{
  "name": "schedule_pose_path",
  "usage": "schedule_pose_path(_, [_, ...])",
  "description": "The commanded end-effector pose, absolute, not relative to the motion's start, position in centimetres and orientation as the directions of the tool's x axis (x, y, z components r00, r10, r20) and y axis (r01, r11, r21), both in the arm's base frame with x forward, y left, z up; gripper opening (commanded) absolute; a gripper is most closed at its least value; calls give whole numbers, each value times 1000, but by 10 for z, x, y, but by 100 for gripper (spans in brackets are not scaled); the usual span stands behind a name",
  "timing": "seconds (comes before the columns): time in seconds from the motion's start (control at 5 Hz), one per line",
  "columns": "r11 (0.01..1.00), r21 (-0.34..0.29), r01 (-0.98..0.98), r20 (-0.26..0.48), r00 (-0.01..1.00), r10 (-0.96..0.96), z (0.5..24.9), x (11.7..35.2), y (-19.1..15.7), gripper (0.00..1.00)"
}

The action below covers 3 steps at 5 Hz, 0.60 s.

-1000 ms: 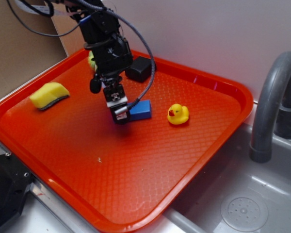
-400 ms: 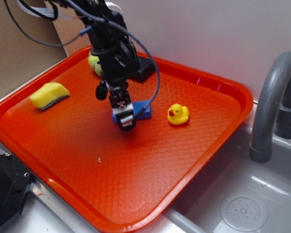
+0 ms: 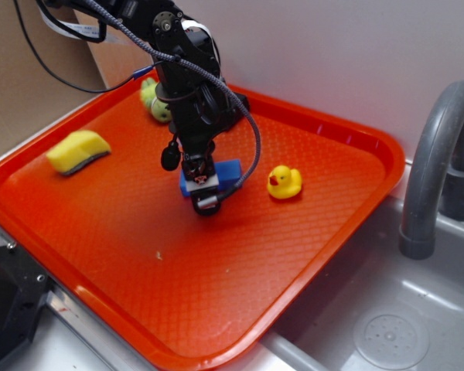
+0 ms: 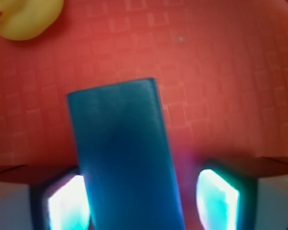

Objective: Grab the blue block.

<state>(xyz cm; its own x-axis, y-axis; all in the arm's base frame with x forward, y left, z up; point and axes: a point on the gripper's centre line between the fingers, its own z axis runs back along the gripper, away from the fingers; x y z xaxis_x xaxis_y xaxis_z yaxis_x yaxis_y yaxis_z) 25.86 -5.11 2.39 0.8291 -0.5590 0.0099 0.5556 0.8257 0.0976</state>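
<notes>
Fingers (image 4: 67,203) astride blue block (image 4: 125,158) (parted)

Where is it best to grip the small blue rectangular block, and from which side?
Grip the small blue rectangular block across its two long side faces, coming from above. It lies flat, and the open claw already straddles its narrow width.
</notes>
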Motion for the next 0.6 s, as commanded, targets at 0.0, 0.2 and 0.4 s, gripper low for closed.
schedule_pose_path(0.0, [864,103,493,49,865,-500,58,249,-58,0])
schedule_pose_path(0.2, [932,76,356,-34,935,-354,108,238,-43,0])
schedule_pose_path(0.4, [982,59,181,-75,981,-177,158,224,-28,0])
